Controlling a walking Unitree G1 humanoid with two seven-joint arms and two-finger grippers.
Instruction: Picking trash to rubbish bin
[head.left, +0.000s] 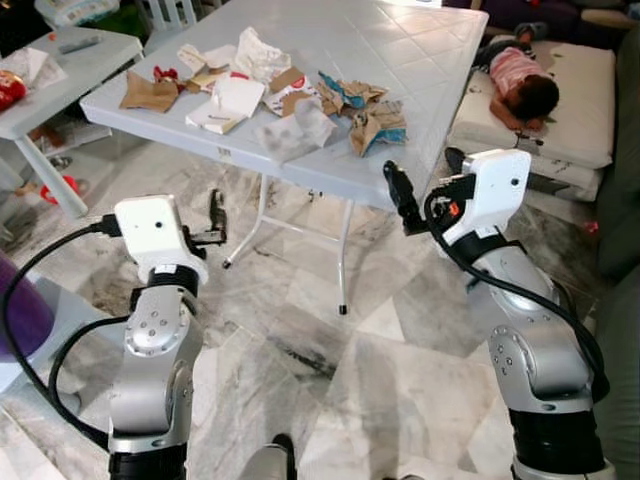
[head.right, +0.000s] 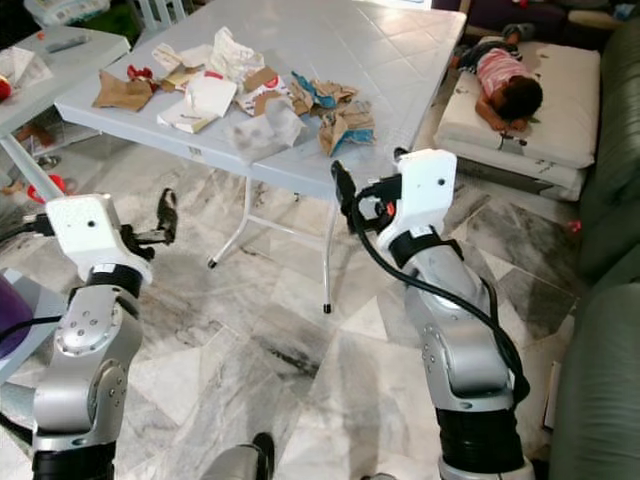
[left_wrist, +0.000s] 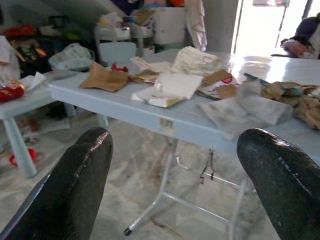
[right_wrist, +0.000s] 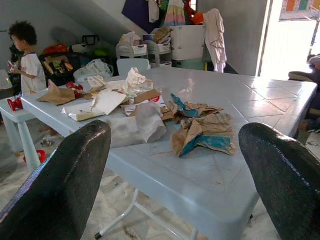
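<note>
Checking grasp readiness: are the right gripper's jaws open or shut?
Open. The right gripper holds nothing; in the right wrist view its fingers stand wide apart.

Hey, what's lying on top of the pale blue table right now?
On the table lie crumpled brown paper with blue print, a grey wrapper, a white flat box, white crumpled paper and a brown bag. Whatever lies beneath the overlapping scraps is hidden.

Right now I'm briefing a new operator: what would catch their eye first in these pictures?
The heap of torn paper trash strewn over the near end of the pale table. Both grippers, left and right, are raised open before its edge. A person lies on a mattress to the right.
</note>
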